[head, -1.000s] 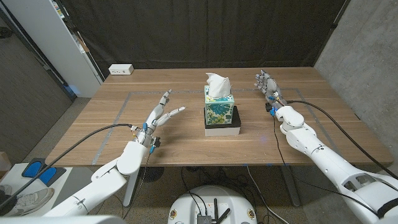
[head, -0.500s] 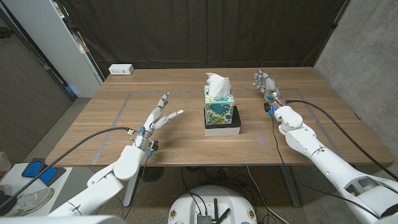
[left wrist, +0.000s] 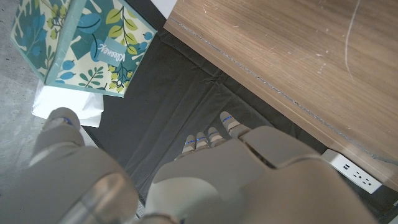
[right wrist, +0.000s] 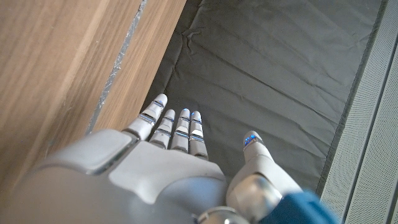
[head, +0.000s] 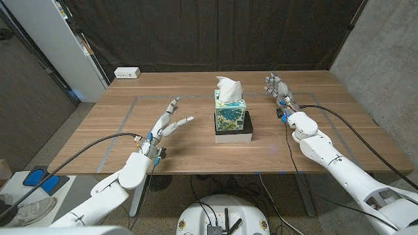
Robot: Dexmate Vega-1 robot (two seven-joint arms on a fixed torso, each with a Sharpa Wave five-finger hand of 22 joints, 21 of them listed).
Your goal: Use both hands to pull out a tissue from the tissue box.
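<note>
While one tissue box [head: 230, 115] with a teal leaf print stands near the middle of the wooden table [head: 196, 147], a single white tissue [head: 228, 89] rises upright from its top, and neither robot hand touches it. The box sits on a low tray [head: 236, 132], white below and black on top, which juts out past the box on the robot's right. The left hand [head: 170, 121] is well apart from the box on the left, released and holding nothing, its fingers [head: 185, 119] spread and reaching toward the box. The right hand [head: 278, 89] is on the other side of the box, a little beyond it, also released with nothing in it, fingers straight and close together; it does not touch the tabletop. Nothing stands between either hand and the box. One white power strip [head: 127, 73] lies at the far edge of the table, far left of the box. A dark curtain [head: 215, 32] hangs behind the table, beyond the box, and a white cabinet [head: 55, 39] stands off to the left
</note>
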